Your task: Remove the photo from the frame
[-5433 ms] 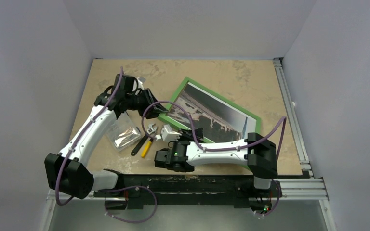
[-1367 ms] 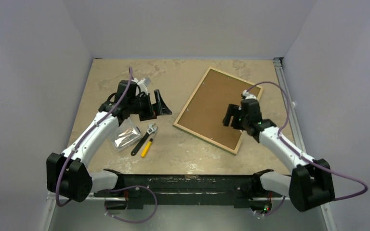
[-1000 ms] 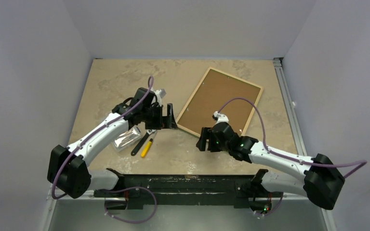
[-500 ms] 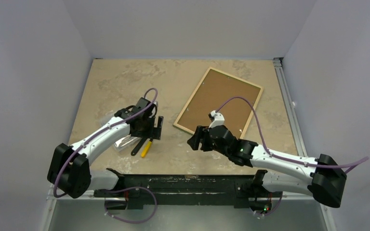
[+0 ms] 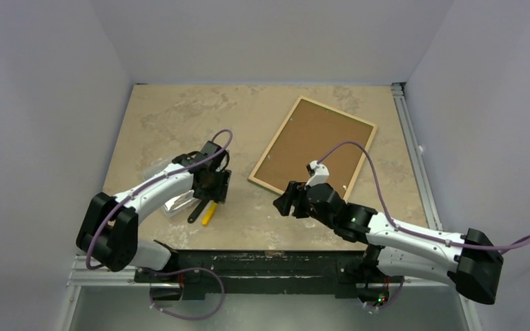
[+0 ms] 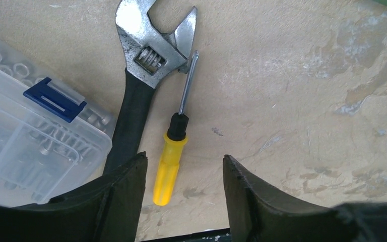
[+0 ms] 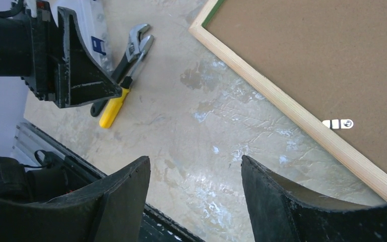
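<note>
Count: one frame [image 5: 303, 138] lying back side up, one wrench [image 6: 133, 101], one screwdriver [image 6: 171, 156], one clear box [image 6: 30, 136]. Since a moment ago the left jaws widened over the screwdriver – still parted, grasping nothing. Right jaws released too – the frame lies just beyond them, right of the desk's [image 5: 172, 117] middle.

White arm links [image 5: 153, 191], black joints [image 5: 108, 234], purple cables [image 5: 359, 147].
</note>
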You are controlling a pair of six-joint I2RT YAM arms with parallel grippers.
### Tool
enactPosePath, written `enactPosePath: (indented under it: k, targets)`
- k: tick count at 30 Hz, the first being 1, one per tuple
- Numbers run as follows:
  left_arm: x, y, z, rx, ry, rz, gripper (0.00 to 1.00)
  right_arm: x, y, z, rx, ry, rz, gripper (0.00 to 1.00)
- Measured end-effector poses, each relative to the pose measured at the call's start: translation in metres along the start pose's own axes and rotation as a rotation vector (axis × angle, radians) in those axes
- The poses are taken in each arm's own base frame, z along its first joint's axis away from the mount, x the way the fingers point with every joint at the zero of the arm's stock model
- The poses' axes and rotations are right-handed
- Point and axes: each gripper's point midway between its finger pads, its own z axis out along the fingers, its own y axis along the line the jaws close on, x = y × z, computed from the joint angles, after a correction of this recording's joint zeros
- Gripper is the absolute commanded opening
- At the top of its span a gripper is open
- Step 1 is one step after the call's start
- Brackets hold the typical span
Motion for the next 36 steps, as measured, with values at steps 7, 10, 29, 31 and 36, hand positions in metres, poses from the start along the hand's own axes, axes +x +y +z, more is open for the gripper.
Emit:
enactPosePath:
  k: [7,10,29,31,36]
  targets:
    - [0.012,-0.002,0.016,-0.011,0.099,0.005,0.54,0.018,-0.007,0.014,0.036,0.054,-0.022,0.64]
    - [0.018,-0.002,0.021,-0.015,0.142,0.004,0.52,0.023,-0.006,0.017,0.035,0.066,-0.030,0.63]
    - [0.027,-0.010,0.027,0.020,0.215,0.005,0.00,0.026,-0.005,0.017,0.035,0.066,-0.042,0.62]
    - [0.026,-0.017,0.022,0.055,0.204,0.003,0.00,0.022,-0.008,0.012,0.052,0.052,-0.046,0.63]
    - [0.006,-0.043,-0.016,0.225,0.065,-0.005,0.00,0.005,-0.024,-0.005,0.131,-0.011,-0.063,0.67]
